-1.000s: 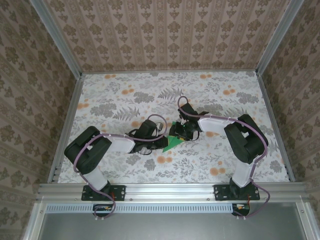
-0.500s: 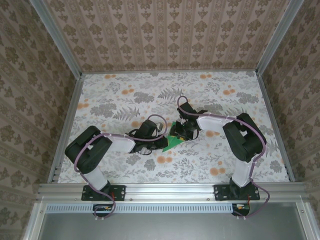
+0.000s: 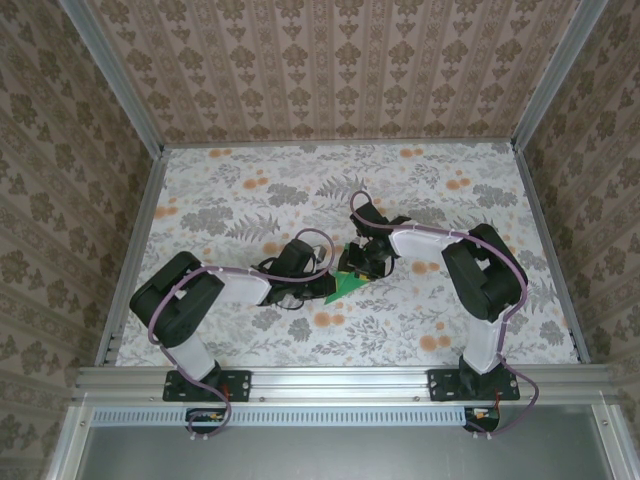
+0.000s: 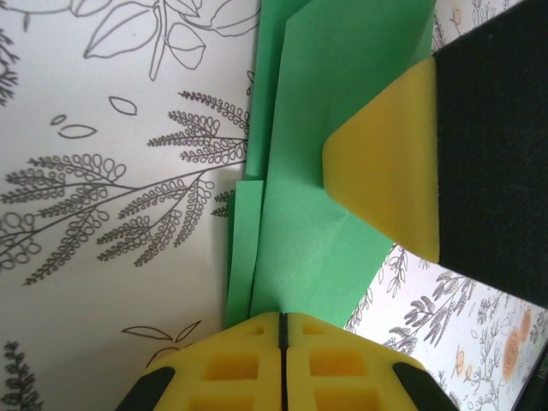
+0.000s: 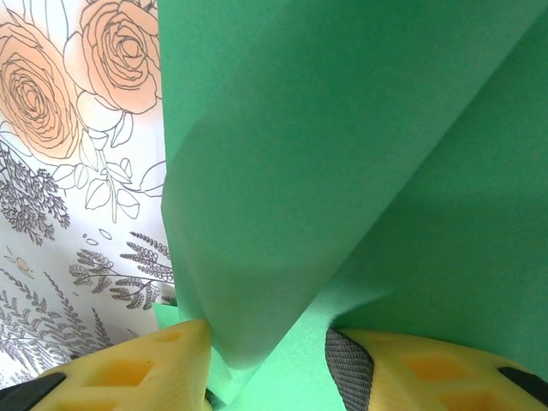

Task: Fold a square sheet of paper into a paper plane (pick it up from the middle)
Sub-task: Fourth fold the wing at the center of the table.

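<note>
Here we are at the middle of the floral-printed desk, where both arms are hanging over the bright green sheet of paper. The sheet is lying partly folded and is showing from above as a small green wedge. The left hand is sitting at its left side and the right hand is sitting just behind it.

From the left wrist, that hand's yellow fingers are pressing together with the seam tight. Their tips are sitting right at the near edge of the paper, where one folded layer is overlapping another along a long crease. Whether any paper is caught in that seam, I cannot tell. Just beyond, one yellow fingertip of the right hand is resting flat on the top layer.

From the right wrist, this hand's fingers are standing apart. A raised flap of the green sheet is running up between them and leaning across most of the picture. Orange roses and grey ferns of the desk cover are peeking out on the left.
</note>
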Tool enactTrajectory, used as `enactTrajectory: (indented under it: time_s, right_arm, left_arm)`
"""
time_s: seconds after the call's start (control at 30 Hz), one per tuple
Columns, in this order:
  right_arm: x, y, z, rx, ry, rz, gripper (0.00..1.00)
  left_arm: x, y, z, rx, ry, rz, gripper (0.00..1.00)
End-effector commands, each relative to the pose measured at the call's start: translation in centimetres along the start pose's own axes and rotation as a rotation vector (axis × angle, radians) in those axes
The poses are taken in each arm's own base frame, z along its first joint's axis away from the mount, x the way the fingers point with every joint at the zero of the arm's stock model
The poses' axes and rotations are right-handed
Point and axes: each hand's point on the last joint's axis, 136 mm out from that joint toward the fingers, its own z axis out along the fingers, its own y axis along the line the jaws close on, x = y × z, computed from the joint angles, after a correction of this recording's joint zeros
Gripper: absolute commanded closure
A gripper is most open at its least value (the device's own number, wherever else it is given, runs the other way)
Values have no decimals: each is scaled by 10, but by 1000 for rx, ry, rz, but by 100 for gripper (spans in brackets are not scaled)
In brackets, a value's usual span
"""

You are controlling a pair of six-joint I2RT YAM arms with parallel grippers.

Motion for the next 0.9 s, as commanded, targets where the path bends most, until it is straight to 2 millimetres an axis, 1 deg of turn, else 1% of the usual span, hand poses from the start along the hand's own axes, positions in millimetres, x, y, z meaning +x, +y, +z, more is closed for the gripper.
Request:
enactTrajectory:
  time_s: [0.0,0.57,0.87]
  right_arm:
    - [41,-109,43,393,123,47,51]
    - [44,-111,51,398,146,53,49]
    - [45,-109,52,386,153,59,49]
  left_arm:
    - [-9,-9,-7,19,-22,12,91]
    - [-23,-21,0,59,-49,21,90]
    - [-19,-6,7,1,-32,-13,91]
